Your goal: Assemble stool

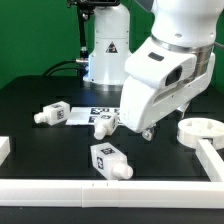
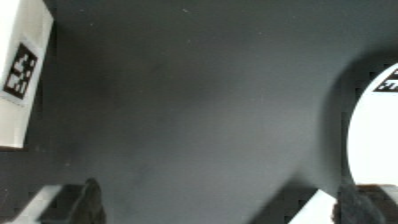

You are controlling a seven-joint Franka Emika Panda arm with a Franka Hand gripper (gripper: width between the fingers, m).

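Showing an early stage of the stool build, with nothing joined so far. Lying loose on their sides on the dark surface (image 1: 30, 135): a far leg (image 1: 52, 114) toward the exterior view's left, a middle leg (image 1: 105, 122) just beside the pincer (image 1: 138, 130), and a near leg (image 1: 110, 160) in front, close to the rail (image 1: 60, 187). Sitting well apart from the far leg, toward the exterior view's right, apparently rim up and carrying no legs: the seat (image 1: 195, 135). Counting three legs in view only; any further leg not showing. Remaining, judging from this layout: picking up each leg, carrying it to the seat and fitting its peg end, so practically the whole task. Hanging from above with the wrist tilted, pincer pointing down and hovering low over the surface between middle leg and seat, nearer the seat. Holding nothing: in the wrist view, standing spread, with bare surface lying between the fingertips (image 2: 71, 205) and no part inside the gap. Catching, beyond each fingertip in the wrist view, a white tagged piece outside the jaws, neither being identifiable with confidence. Probably lining up on the middle leg, though not touching it as far as can be told.
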